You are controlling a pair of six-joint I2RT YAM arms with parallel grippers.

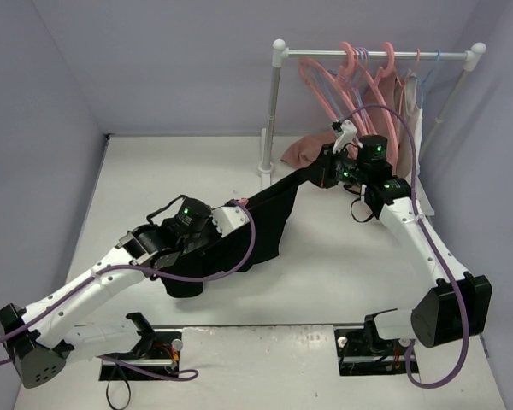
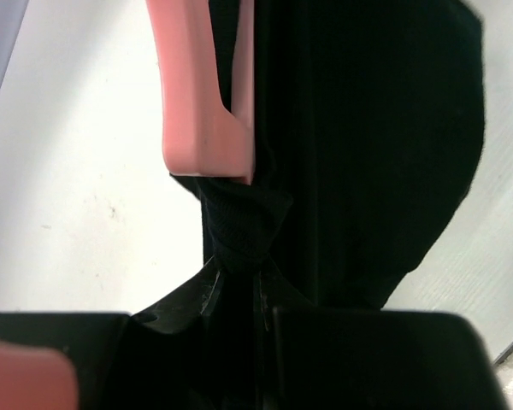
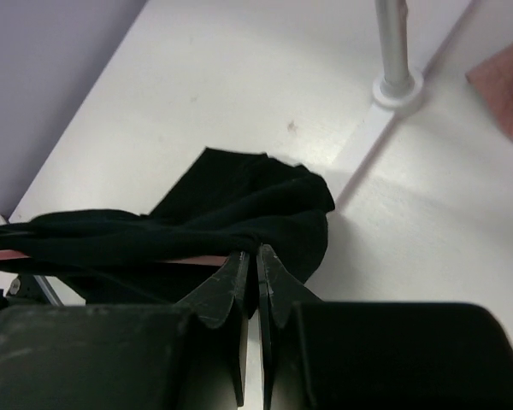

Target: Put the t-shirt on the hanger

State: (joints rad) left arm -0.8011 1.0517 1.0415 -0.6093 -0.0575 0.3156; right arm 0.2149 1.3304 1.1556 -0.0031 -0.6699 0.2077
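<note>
The black t-shirt (image 1: 265,224) hangs stretched above the table between my two grippers. My left gripper (image 1: 231,215) is shut on a bunched fold of it (image 2: 239,248), right beside the thick pink hanger's (image 2: 201,120) end, which sits inside the fabric. A small pink tip of the hanger (image 1: 238,202) shows in the top view. My right gripper (image 1: 327,171) is shut on the shirt's other end (image 3: 265,213) and holds it up near the rack. A thin strip of the hanger (image 3: 201,259) shows under the fabric there. Most of the hanger is hidden.
A white clothes rack (image 1: 278,102) stands at the back right with several pink hangers (image 1: 359,77), thin blue ones and a white garment (image 1: 410,107). A dusty-pink garment (image 1: 303,152) lies by its post (image 3: 393,51). Purple walls close in left and back.
</note>
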